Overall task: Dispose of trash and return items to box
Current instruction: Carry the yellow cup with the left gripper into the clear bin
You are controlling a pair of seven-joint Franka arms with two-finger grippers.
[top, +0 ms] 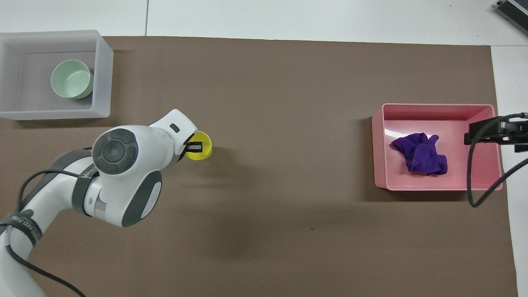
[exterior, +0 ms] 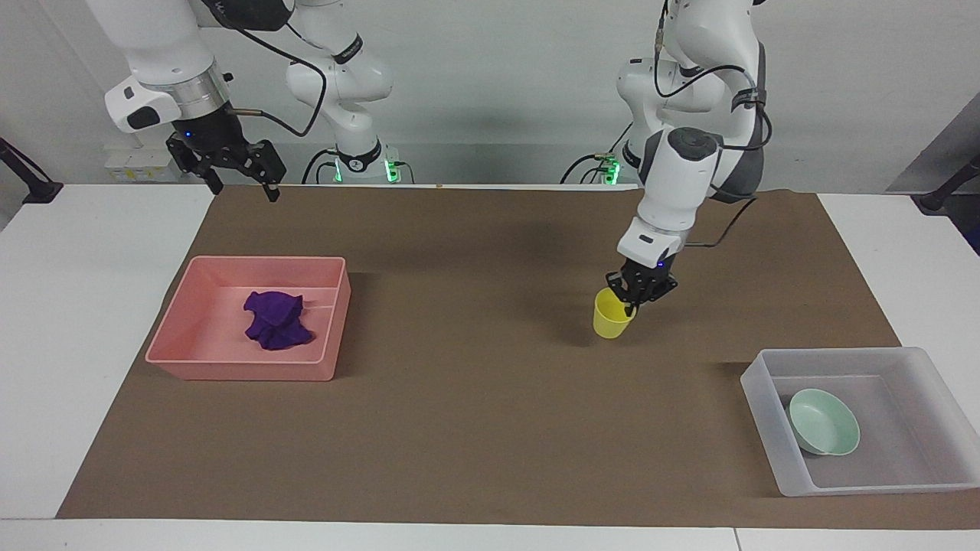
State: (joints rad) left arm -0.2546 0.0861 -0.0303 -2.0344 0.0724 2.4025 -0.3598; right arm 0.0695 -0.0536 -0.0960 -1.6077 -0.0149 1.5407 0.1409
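Observation:
My left gripper (exterior: 638, 297) is shut on the rim of the yellow cup (exterior: 611, 317) and holds it upright just over the brown mat; both also show in the overhead view, the gripper (top: 194, 146) and the cup (top: 205, 142). The purple cloth (exterior: 276, 320) lies in the pink bin (exterior: 237, 371), also seen from overhead (top: 420, 156). My right gripper (exterior: 241, 186) is open and empty, raised high over the pink bin. The mint-green bowl (exterior: 824, 421) sits in the translucent box (exterior: 788, 468).
The brown mat (exterior: 475, 398) covers most of the white table. The pink bin (top: 437, 106) stands at the right arm's end and the translucent box (top: 103, 74) at the left arm's end, farther from the robots than the cup. The right arm's cable (top: 474, 181) hangs over the bin.

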